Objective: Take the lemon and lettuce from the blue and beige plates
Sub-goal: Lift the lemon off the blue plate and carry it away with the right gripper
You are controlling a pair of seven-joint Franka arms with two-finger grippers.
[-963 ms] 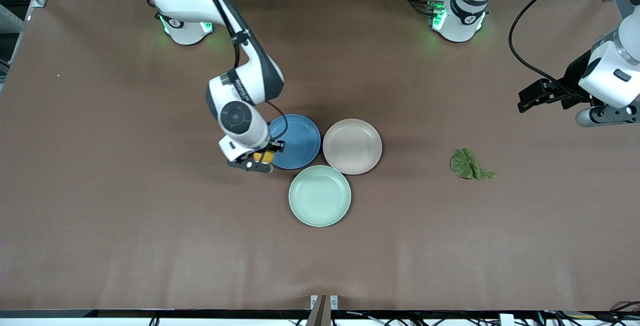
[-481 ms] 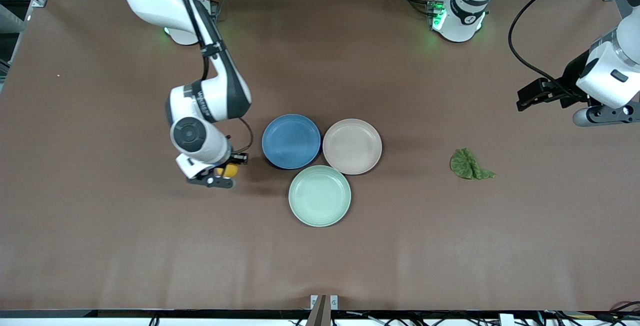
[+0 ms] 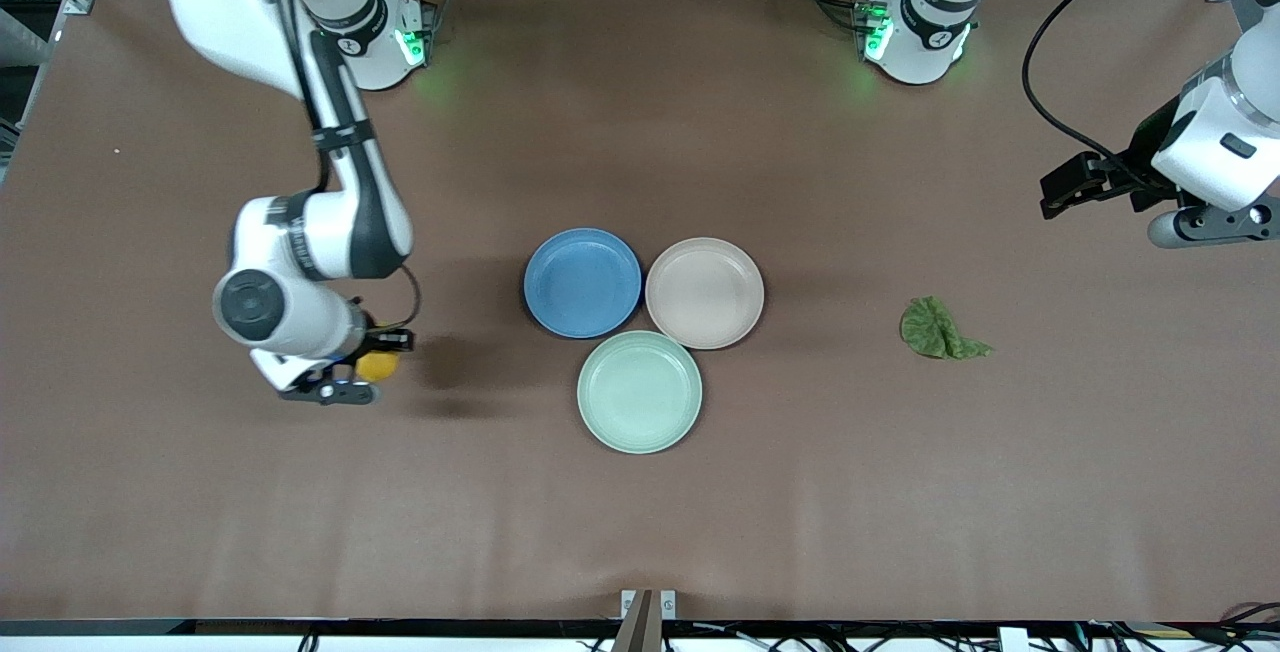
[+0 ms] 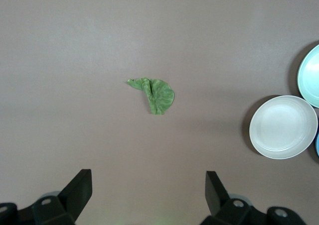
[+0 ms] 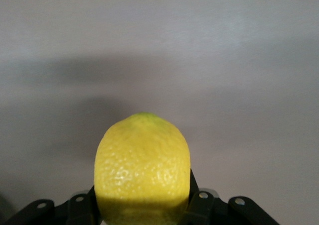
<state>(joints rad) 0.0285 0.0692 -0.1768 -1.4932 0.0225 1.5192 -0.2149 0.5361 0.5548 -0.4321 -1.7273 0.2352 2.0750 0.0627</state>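
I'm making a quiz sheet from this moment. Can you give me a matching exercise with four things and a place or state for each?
Things:
1. lemon
2. lettuce
3. left gripper
4. green plate

Places or states:
a. open, up over the left arm's end of the table
b. nearest of the three plates to the front camera
c. clamped in the right gripper
d. lying on the bare table, on no plate

Pairs: 1-c, 2-d, 3-a, 4-b
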